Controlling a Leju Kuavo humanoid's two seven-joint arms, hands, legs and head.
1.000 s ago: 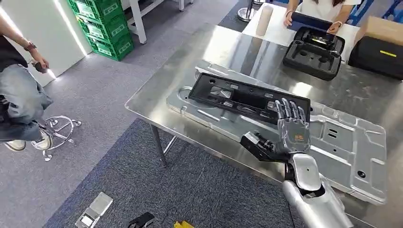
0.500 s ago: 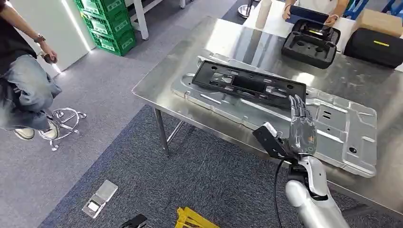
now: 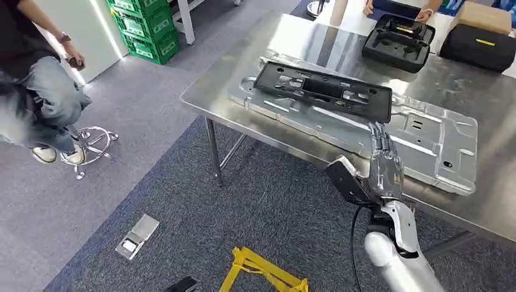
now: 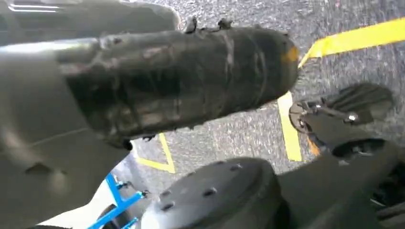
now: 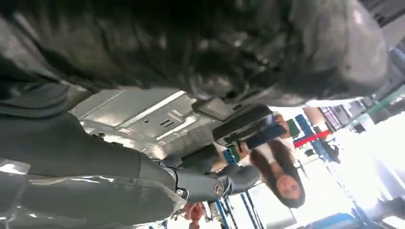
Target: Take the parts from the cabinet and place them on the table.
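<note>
The right hand (image 3: 384,167) hangs at the near edge of the counter (image 3: 292,55), fingers straight and apart, holding nothing. The left hand's (image 4: 181,81) state I cannot tell. Beyond, a black part (image 3: 322,91) lies on a silver panel (image 3: 426,137) on the counter: those look delivered. No cabinet is visible, so what remains is unclear.

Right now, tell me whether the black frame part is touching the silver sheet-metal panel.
Touching. The head view shows the black frame part lying flat on the silver sheet-metal panel, whose metal shows along the frame's edges.
</note>
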